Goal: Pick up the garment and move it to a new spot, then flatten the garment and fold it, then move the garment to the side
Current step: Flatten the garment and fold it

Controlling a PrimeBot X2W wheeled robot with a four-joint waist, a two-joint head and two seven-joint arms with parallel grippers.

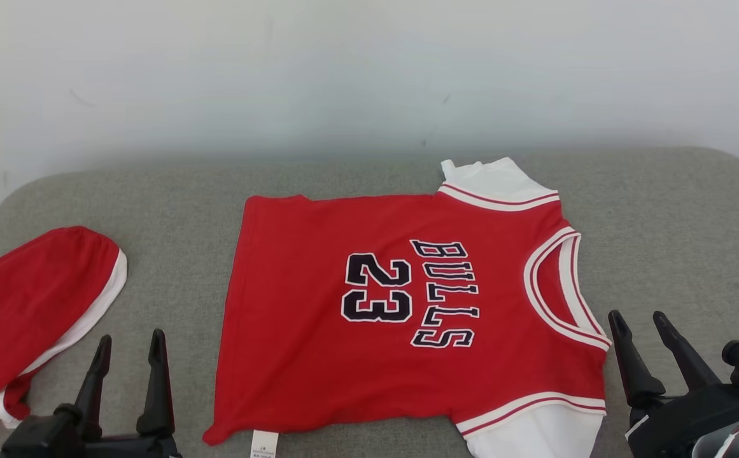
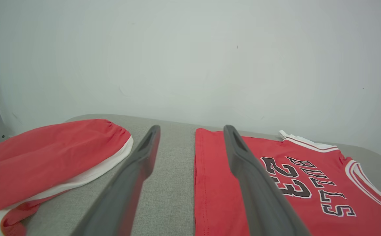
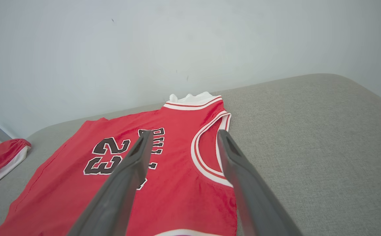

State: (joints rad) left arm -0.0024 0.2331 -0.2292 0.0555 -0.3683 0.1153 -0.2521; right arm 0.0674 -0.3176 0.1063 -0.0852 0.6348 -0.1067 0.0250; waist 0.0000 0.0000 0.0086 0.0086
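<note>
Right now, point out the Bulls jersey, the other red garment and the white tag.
Bulls jersey [image 1: 379, 289], head view, number 23.
Other red garment [image 1: 32, 299], head view, red middle.
White tag [image 1: 265, 443], head view, label's middle.

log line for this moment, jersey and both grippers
jersey: flat on grey cushion, not folded | left gripper: open, empty | right gripper: open, empty | second red garment: left, apart
</note>
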